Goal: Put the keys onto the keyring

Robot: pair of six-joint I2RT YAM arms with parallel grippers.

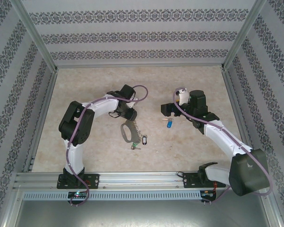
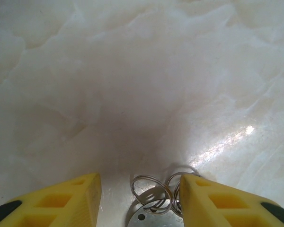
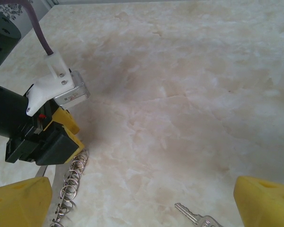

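Observation:
The keyring [image 1: 128, 130] is a flat grey oblong plate lying mid-table, with a row of small wire rings [image 3: 73, 174] along its edge. My left gripper [image 1: 128, 115] sits low over its far end. In the left wrist view the yellow fingers [image 2: 213, 201] straddle the plate's tip [image 2: 151, 220] and two wire rings [image 2: 151, 191]; the right finger touches a ring, and a gap remains at the left finger. The blue-headed key [image 1: 169, 124] lies flat to the right, its silver blade [image 3: 191, 215] between the wide-open fingers of my right gripper [image 1: 168, 111], which hovers well above it.
A black tag [image 1: 143, 140] and a small greenish key [image 1: 135, 147] hang off the keyring's near end. Patterned walls and metal posts [image 1: 35, 40] fence the marble-look tabletop [image 1: 189, 85]. The left arm's wrist [image 3: 42, 137] shows close at the left of the right wrist view.

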